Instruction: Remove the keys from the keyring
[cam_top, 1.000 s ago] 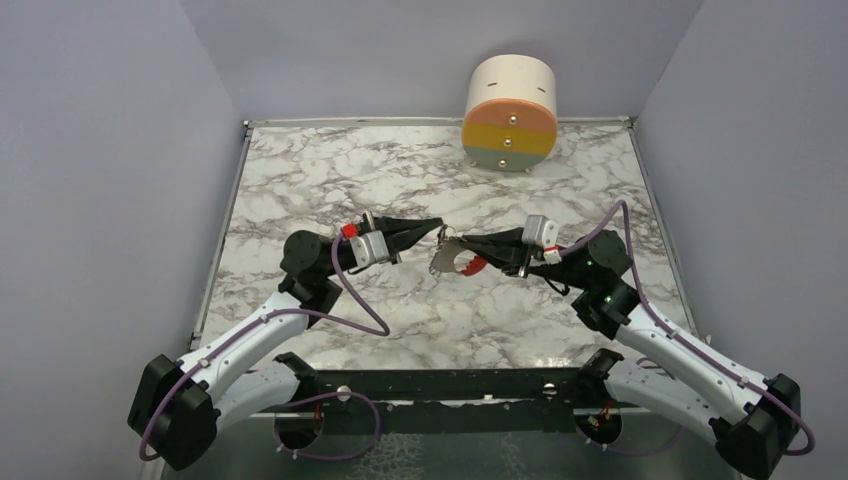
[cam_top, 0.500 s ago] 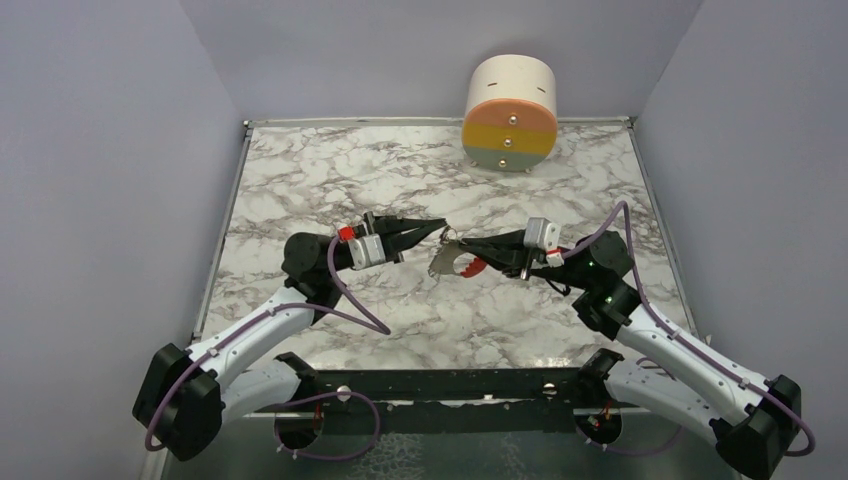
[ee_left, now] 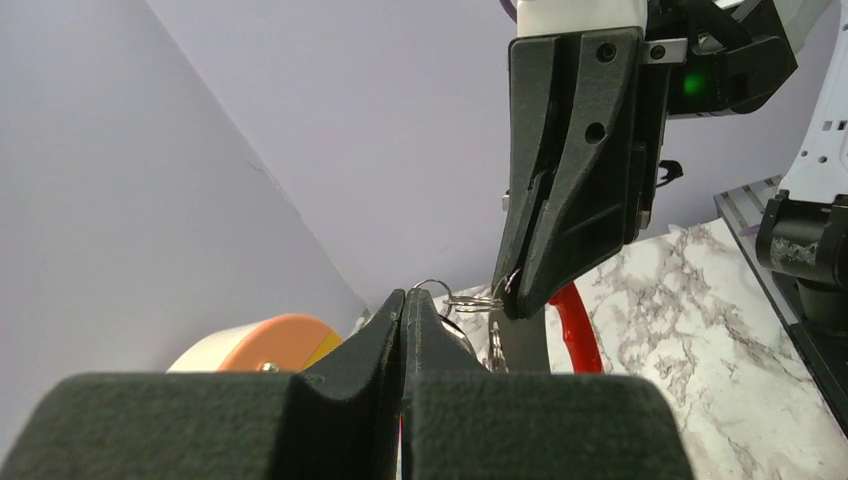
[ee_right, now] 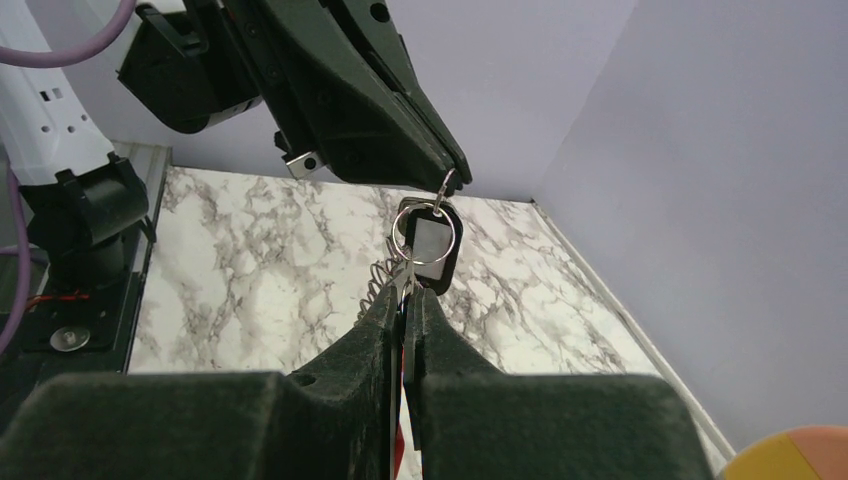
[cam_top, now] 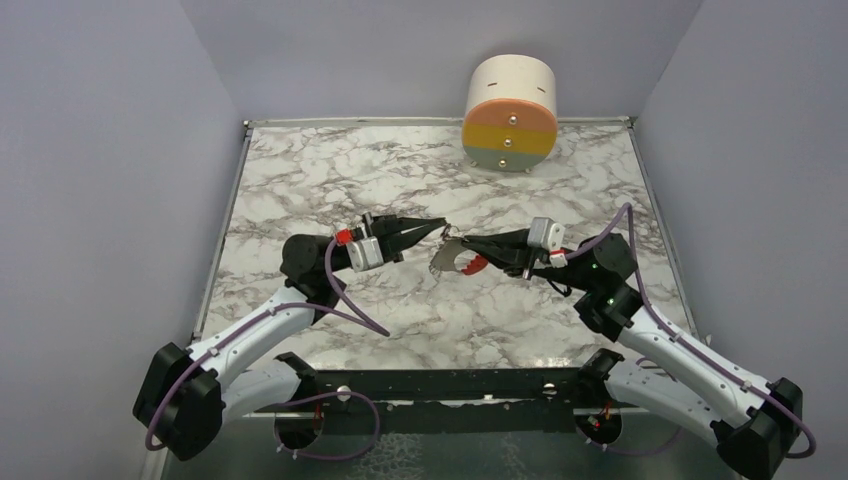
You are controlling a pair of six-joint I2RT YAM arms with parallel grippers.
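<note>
Keyring and keys hang in mid-air between the two arms, above the middle of the marble table and clear of its surface. We see the right gripper pressed together on the chain end of the keyring. A thin ring and the dark-headed key stand up just beyond its fingertips, and the red clip dangles below. We judge this to be the anchoring hold: it lifts the bunch off the table so that the ring is free on every side.

The left gripper meets it nose to nose. Its jaws are closed on a small wire loop at the very top of the bunch. We cannot tell whether that loop belongs to the ring or to a key. With the two holds so close together, we take it as a set-up for pulling or twisting one part against the other.

No key looks free of the ring yet, and we cannot make out the red-headed key. A round white container with coloured bands stands at the far edge, well apart from all this.
</note>
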